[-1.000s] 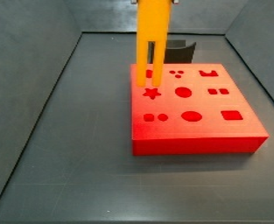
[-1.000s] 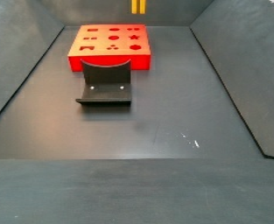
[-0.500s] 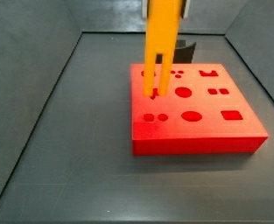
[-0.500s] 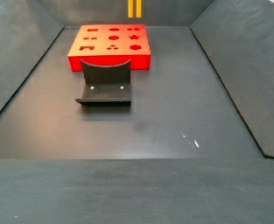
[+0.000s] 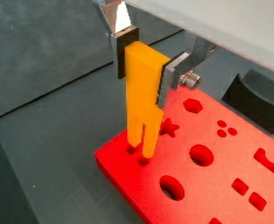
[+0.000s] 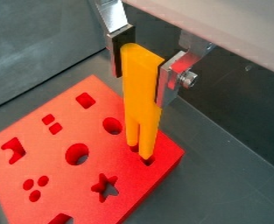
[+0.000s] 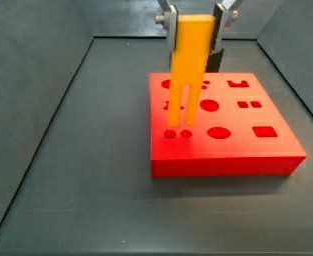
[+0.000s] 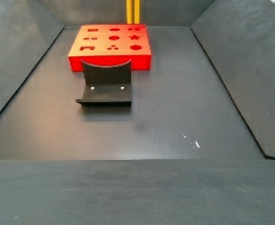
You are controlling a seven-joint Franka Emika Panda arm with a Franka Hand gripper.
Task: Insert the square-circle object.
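My gripper (image 7: 192, 18) is shut on the upper end of the square-circle object (image 7: 188, 65), a tall orange-yellow bar held upright with its two prongs down. Both wrist views show the silver fingers (image 5: 174, 74) clamping the bar (image 5: 143, 96) from two sides, with the gripper (image 5: 147, 63) above the red block's corner. The prong tips (image 6: 145, 154) hang just above the pair of small holes near the corner of the red block (image 6: 57, 175); they have not yet entered. In a side view only the bar's lower part (image 8: 133, 10) shows, behind the block (image 8: 110, 61).
The red block (image 7: 239, 145) has several shaped holes, among them a star, circles and squares. The dark fixture (image 8: 105, 86) stands on the floor against one side of the block and shows behind it in a side view (image 7: 212, 55). Grey walls enclose the floor.
The gripper has carried the bar from over the star hole toward the block's front and lowered it, so the prongs now hang just above the pair of small holes.
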